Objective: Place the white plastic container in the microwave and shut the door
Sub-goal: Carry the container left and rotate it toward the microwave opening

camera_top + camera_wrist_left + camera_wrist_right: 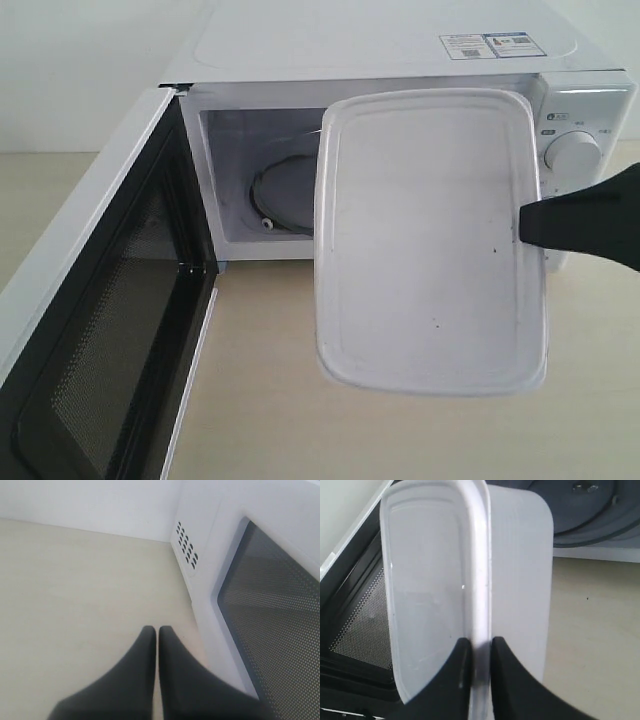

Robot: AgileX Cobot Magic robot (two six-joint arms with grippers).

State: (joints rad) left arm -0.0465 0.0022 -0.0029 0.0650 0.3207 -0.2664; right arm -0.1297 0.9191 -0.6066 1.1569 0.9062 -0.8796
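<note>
Exterior view: the container [430, 240] is held off the table in front of the microwave [380, 40], steeply tilted with a broad face toward the camera. It overlaps the right part of the cavity mouth but is not yet inside. Right wrist view: the right gripper [477, 647] is pinched on the container's rim, one finger on each side. The door [100, 330] stands wide open at the microwave's left, and the turntable [285, 195] is partly seen in the cavity. Left wrist view: the left gripper [157, 632] is pressed together with nothing in it, just outside the open door. The step in hand is judged to be the carry toward the cavity; insertion and door closing are not yet done. For the next move, the container would need to be levelled and brought toward the cavity centre so that the front frame is cleared, then set on the turntable before release. The left gripper is judged well placed to push the door shut afterwards.
</note>
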